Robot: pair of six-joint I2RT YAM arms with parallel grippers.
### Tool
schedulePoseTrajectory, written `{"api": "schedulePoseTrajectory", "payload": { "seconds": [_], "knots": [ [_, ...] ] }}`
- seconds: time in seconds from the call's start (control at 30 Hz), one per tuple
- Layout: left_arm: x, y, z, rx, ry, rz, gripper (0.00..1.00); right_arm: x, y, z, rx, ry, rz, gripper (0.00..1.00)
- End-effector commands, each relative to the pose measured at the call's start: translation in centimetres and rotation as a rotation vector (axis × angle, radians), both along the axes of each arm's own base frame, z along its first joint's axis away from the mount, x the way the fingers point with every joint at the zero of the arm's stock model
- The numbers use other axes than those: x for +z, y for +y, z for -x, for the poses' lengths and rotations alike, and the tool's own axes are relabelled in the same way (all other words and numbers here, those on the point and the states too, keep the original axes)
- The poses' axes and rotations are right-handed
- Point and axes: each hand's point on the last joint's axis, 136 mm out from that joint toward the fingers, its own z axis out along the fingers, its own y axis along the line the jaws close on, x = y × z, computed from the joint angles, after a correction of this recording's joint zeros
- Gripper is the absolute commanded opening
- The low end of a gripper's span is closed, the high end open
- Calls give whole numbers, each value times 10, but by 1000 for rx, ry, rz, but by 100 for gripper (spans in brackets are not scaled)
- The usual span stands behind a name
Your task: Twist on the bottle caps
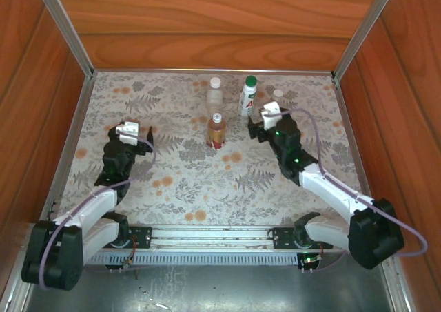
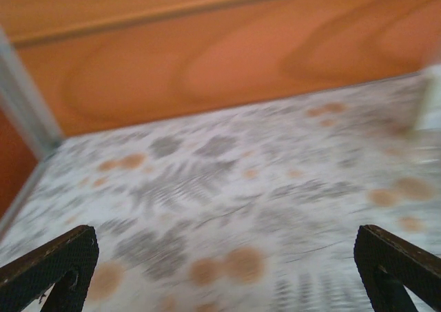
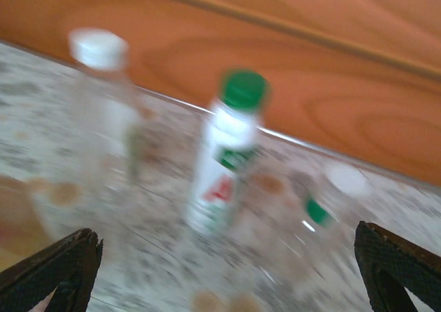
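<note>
The left gripper (image 2: 224, 235) and the right gripper (image 3: 224, 240) both stood with jaws spread wide and empty, the right one facing the white bottle (image 3: 219, 174) wearing its green cap (image 3: 242, 89), flanked by the tall clear bottle (image 3: 103, 119) and the small clear bottle (image 3: 331, 209), with the amber bottle (image 1: 216, 133) nearer mid-table.

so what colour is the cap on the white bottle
Green: the cap on the white bottle shows best in the right wrist view.

Four bottles (image 1: 216, 130) clustered far centre; bare mat (image 1: 186, 188) left and nearer.
</note>
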Motion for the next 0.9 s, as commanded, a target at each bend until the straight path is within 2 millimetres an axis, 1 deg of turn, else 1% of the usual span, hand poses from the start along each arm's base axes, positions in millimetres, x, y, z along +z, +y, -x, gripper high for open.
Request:
{"api": "schedulePoseTrajectory", "payload": {
  "seconds": [0.0, 0.03, 0.1, 0.17, 0.23, 0.27, 0.3, 0.37, 0.4, 0.43, 0.47, 0.5, 0.6, 0.67, 0.77, 0.87],
  "knots": [
    [-31, 27, -8, 92, 119, -51, 100, -16, -56, -1, -182, -52, 33, 100],
    [-36, 31, -11, 106, 128, -45, 100, -25, -69, 1, -216, -44, 21, 100],
    [-40, 35, -19, 106, 107, -29, 100, -46, -92, 2, -251, -13, -38, 100],
    [-44, 46, -27, 152, 106, 14, 100, -60, -106, 1, -264, 11, -98, 100],
    [-50, 55, -35, 175, 117, 79, 100, -67, -113, -4, -265, 11, -145, 100],
    [-50, 59, -39, 178, 106, 123, 100, -73, -115, -7, -257, 17, -161, 100],
    [-54, 62, -43, 179, 116, 145, 100, -78, -116, -12, -254, 22, -177, 100],
    [-72, 71, -52, 211, 154, 170, 100, -90, -115, -21, -235, 41, -195, 100],
    [-79, 73, -58, 218, 160, 172, 100, -100, -116, -27, -233, 65, -199, 100],
    [-79, 73, -62, 215, 155, 162, 100, -107, -117, -32, -237, 81, -207, 100],
    [-80, 72, -62, 212, 163, 157, 100, -113, -118, -38, -231, 79, -208, 100],
    [-80, 72, -60, 213, 165, 163, 100, -114, -116, -42, -215, 72, -213, 100],
    [-80, 72, -61, 219, 165, 152, 100, -123, -118, -46, -233, 203, -215, 100],
    [-80, 72, -61, 220, 163, 152, 100, -124, -120, -52, -237, 209, -223, 100],
    [-80, 72, -61, 220, 165, 150, 100, -124, -121, -51, -231, 220, -231, 100],
    [-80, 67, -64, 190, 167, 142, 100, -124, -121, -51, -231, 221, -230, 100]
  ]
}}
